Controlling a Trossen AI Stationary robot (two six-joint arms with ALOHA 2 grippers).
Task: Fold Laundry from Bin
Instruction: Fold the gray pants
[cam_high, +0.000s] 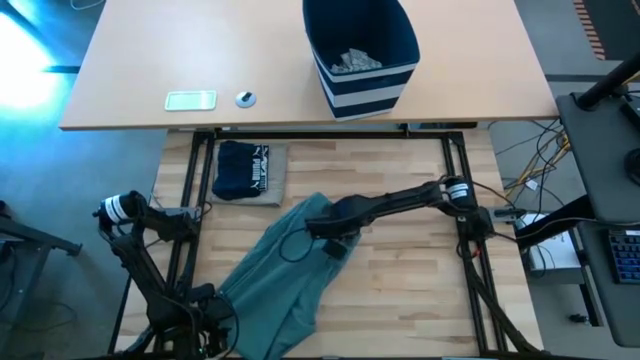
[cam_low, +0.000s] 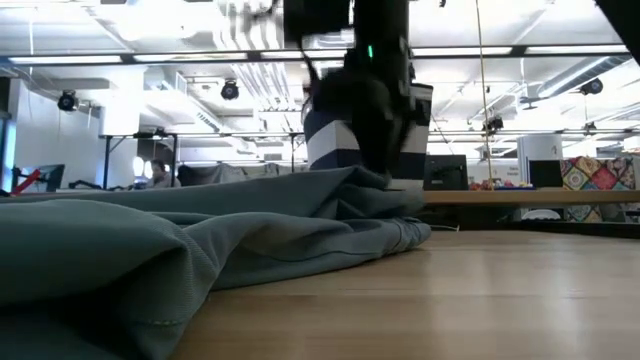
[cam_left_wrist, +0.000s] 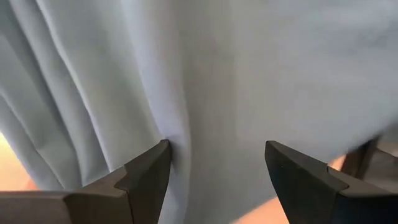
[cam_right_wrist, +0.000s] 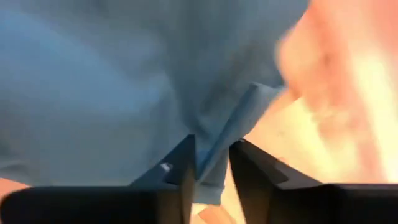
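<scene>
On the table — teal-green garment (cam_high: 275, 270) edge between right tool (cam_right_wrist: 211, 168) fingers.

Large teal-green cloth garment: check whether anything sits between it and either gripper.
Nothing visible does. The right gripper has a fold of the large teal-green cloth garment between its narrowly parted fingers. The open left gripper sits right against the same cloth at the table's near edge.

Wooden table (cam_high: 400, 280) — teal garment (cam_high: 285, 270), navy garment (cam_high: 245, 170)
</scene>
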